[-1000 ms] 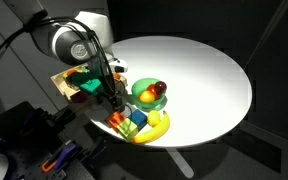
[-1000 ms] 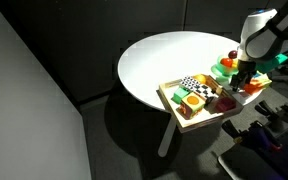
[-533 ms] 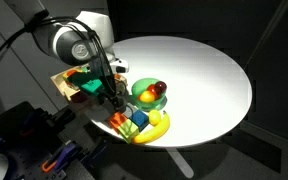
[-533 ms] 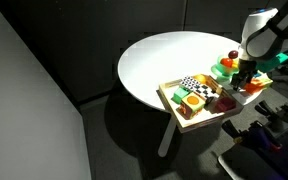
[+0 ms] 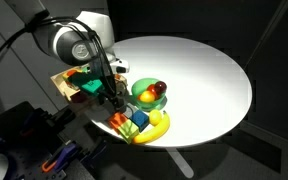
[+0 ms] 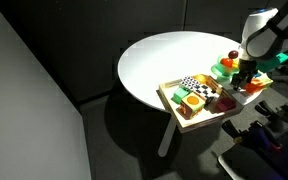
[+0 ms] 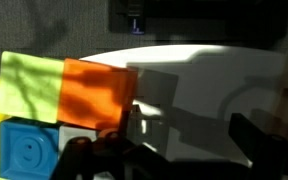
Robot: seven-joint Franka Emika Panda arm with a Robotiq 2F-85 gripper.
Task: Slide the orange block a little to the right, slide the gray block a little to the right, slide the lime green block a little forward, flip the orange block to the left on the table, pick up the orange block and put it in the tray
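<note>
In the wrist view the orange block (image 7: 97,95) lies on the white table with the lime green block (image 7: 32,85) touching its left side. Below them sit a blue block (image 7: 26,150) and the gray block (image 7: 76,139), which is partly hidden by a finger. My gripper (image 7: 174,150) is open, its left finger (image 7: 92,158) by the orange block's lower right corner, with only bare table between the fingers. In both exterior views the gripper (image 5: 114,97) (image 6: 241,82) hangs low over the block cluster (image 5: 124,121). The tan tray (image 6: 167,97) sits beside it.
A green bowl (image 5: 147,93) holding fruit stands just beyond the blocks, and a yellow banana (image 5: 156,129) curves round them at the table edge. The tray (image 5: 62,84) holds several coloured items. The white round table (image 5: 204,80) spreads wide beyond the bowl.
</note>
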